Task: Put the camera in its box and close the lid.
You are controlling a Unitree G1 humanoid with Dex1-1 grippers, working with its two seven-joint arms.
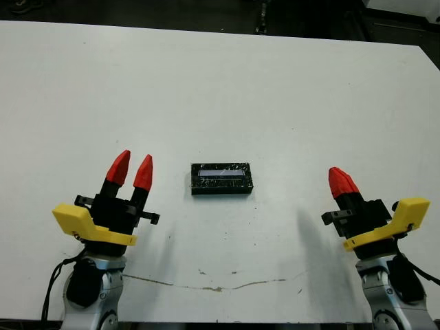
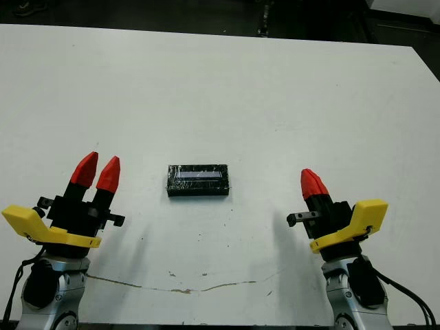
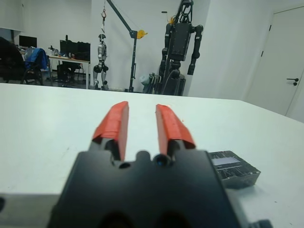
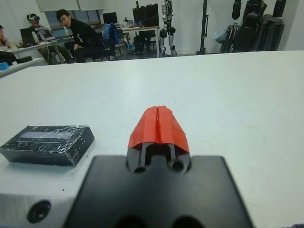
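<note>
The lid (image 1: 221, 173), black with a silvery-speckled top and a pale strip, lies flat on the box (image 1: 221, 190), whose black sides show beneath it at the middle of the table. The camera is hidden. My left gripper (image 1: 132, 165) is open and empty, to the left of the box and a little nearer me. On the other side, my right gripper (image 1: 339, 177) is shut on nothing, farther from the box. The left wrist view shows the lid (image 3: 228, 162) beside its open fingers (image 3: 114, 124). The right wrist view shows the lid (image 4: 45, 135) off to the side of the shut fingertips (image 4: 158, 118).
A thin brown scuff line (image 1: 206, 283) runs across the white table (image 1: 220, 89) near its front edge. Beyond the far edge, seated people (image 4: 76, 28) work at desks, and a parked humanoid (image 3: 180, 42) hangs on a stand.
</note>
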